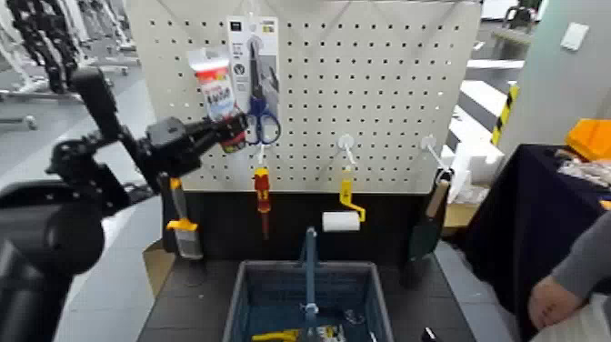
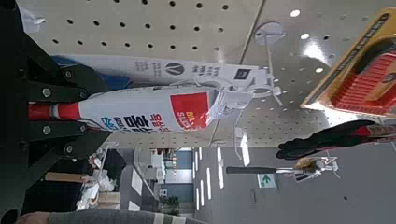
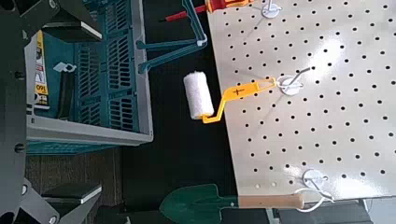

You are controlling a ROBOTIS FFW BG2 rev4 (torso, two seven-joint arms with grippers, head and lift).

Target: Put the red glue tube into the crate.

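The red glue tube (image 1: 217, 94) is off its hook, held tilted in front of the white pegboard (image 1: 382, 82), upper left. My left gripper (image 1: 236, 129) is raised to the board and shut on the tube's lower red end. In the left wrist view the tube (image 2: 149, 109) lies between the dark fingers (image 2: 56, 89), white label band showing. The blue-grey crate (image 1: 244, 296) with its upright blue handle (image 1: 309, 259) stands below the board, and also shows in the right wrist view (image 3: 103, 84). My right gripper (image 3: 65, 112) hangs open beside the crate, out of the head view.
On the board hang packed blue scissors (image 1: 261, 86), a red-and-yellow screwdriver (image 1: 262, 193), a yellow paint roller (image 1: 343, 216), a brush (image 1: 184, 232) and a green trowel (image 1: 427, 227). A person's hand (image 1: 553, 302) rests at right by a dark-clothed table (image 1: 518, 200).
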